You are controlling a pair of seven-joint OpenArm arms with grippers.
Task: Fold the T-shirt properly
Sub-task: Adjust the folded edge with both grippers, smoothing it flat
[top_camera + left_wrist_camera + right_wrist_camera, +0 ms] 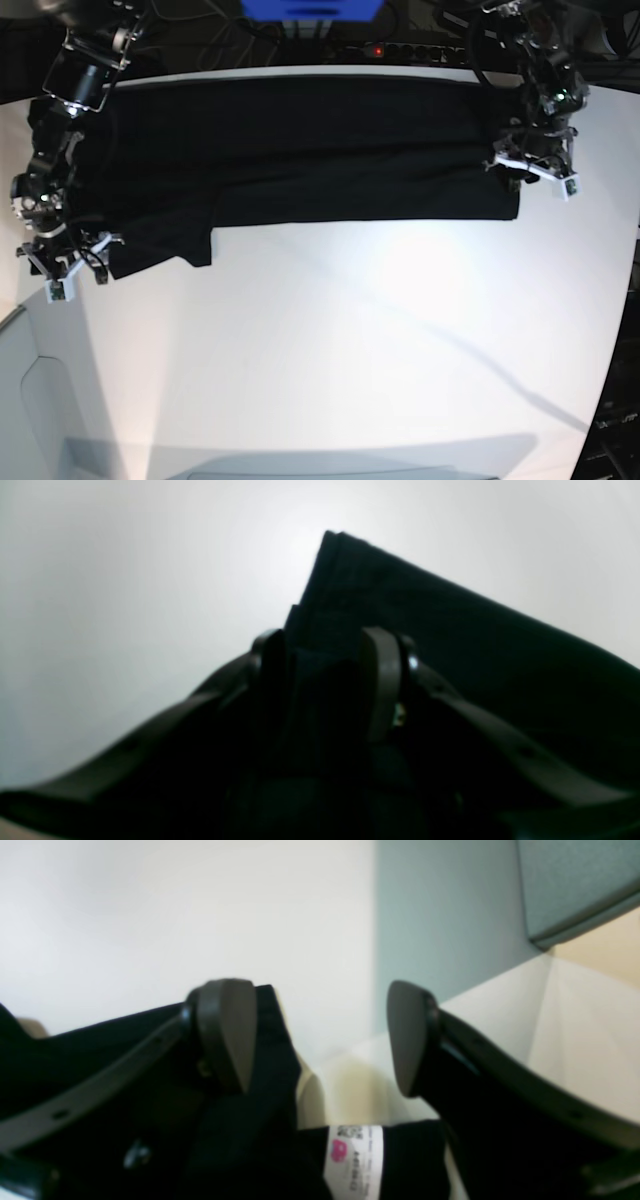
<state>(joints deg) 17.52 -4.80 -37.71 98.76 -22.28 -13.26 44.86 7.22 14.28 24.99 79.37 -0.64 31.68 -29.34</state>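
Closing on the T-shirt (300,150) — left claw (330,650); right claw (320,1035) spread.

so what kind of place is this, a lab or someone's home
Most likely a robotics lab or test bench, not a home. Two robot arms work over a bare white table with a black T-shirt spread on it, and cables and a lit power strip run along the back.
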